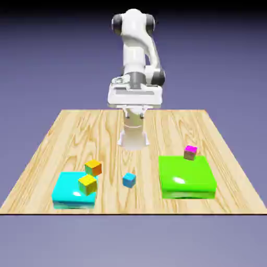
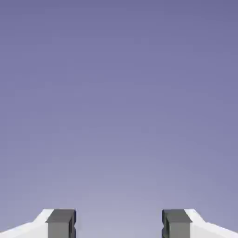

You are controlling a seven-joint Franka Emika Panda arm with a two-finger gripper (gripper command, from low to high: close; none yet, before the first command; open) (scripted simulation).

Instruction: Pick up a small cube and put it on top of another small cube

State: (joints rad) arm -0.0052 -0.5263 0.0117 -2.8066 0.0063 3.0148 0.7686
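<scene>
In the exterior view, several small cubes lie on the wooden table [image 1: 68, 135]. A blue cube [image 1: 129, 180] sits alone near the front middle. An orange cube [image 1: 93, 167] stands at the far right corner of a flat cyan block [image 1: 68, 193], and a yellow cube [image 1: 87, 184] rests on that block's right side. A magenta-topped cube [image 1: 190, 152] sits at the far edge of a flat green block [image 1: 186, 177]. My gripper [image 1: 134, 111] hangs high over the table's far middle, well away from every cube. In the hand view my gripper [image 2: 119, 225] is open and empty, facing only the backdrop.
The two flat blocks take up the front left and front right of the table. The robot's white base [image 1: 133, 136] stands behind the blue cube, at the far middle.
</scene>
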